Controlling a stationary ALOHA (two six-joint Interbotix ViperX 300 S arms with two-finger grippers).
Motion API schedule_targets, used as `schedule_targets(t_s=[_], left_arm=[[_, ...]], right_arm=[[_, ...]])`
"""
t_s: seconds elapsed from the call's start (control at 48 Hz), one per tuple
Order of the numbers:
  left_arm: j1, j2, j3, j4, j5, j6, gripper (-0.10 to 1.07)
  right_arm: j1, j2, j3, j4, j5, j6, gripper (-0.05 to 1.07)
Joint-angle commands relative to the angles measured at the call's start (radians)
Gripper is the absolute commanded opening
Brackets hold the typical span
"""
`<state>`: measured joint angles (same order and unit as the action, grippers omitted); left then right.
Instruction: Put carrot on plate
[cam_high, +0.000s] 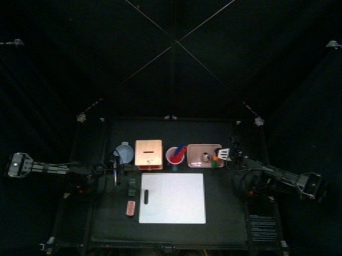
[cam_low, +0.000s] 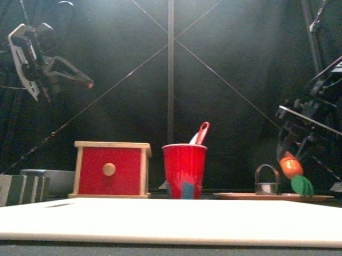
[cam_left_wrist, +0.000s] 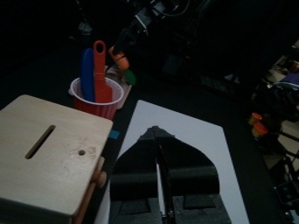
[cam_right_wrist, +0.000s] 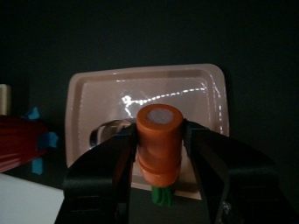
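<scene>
Carrot sits clamped between our right gripper's two jaws, orange body upright with its green end pointing down, held just above the plate, whose pale centre shows behind it. From the front we see it low at the table's right side, over the plate's rim. Beside the plate stands the red cup, then the wooden box. Our left gripper hangs over the white sheet, jaws nearly shut, gripping nothing.
</scene>
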<state>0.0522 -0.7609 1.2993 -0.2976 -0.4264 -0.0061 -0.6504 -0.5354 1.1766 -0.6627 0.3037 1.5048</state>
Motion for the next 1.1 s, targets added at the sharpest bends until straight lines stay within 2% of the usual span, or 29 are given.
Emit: schedule_targets(t_s=[0.0, 0.292, 0.417, 0.625, 0.958, 1.083], left_arm=[[0.006, 0.002, -0.012, -0.002, -0.005, 0.002, 0.21], [0.028, 0.002, -0.008, -0.002, -0.006, 0.002, 0.21], [0.029, 0.002, -0.008, -0.002, -0.008, 0.0, 0.21], [0.031, 0.002, -0.008, -0.012, -0.009, 0.002, 0.21], [0.058, 0.002, -0.003, -0.012, -0.011, 0.005, 0.21], [0.066, 0.002, 0.0, -0.017, -0.002, -0.002, 0.21]], right_arm=[[-0.005, 0.012, -0.021, -0.005, -0.008, 0.0, 0.71], [0.006, 0.015, -0.029, -0.008, -0.014, -0.002, 0.94], [0.02, 0.009, -0.026, -0.046, -0.009, 0.0, 1.01], [0.032, -0.012, -0.037, -0.078, -0.014, 0.0, 1.01], [0.149, -0.017, -0.069, -0.069, -0.014, 0.002, 1.01], [0.164, -0.017, -0.069, -0.069, -0.009, 0.002, 1.01]])
